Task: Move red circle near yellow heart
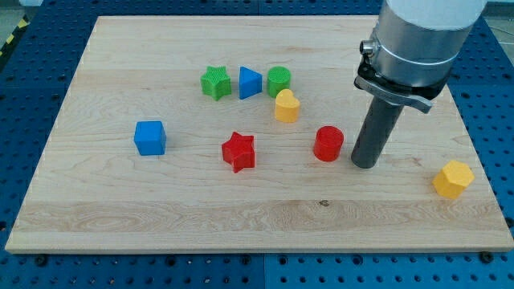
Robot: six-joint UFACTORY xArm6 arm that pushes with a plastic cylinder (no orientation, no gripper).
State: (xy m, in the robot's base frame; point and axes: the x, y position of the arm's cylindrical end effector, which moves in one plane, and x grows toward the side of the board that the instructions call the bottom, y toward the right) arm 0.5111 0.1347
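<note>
Stood just right of red circle, my tip. Bare worktop between circle and yellow heart. Crowded heart's upper left: green cylinder, blue triangle.

wooden board, light grain: carries 8 blocks. green star, blue triangle, green circle in a row near the view's top; yellow heart; blue cube; red star; red circle; yellow hexagon.
</note>
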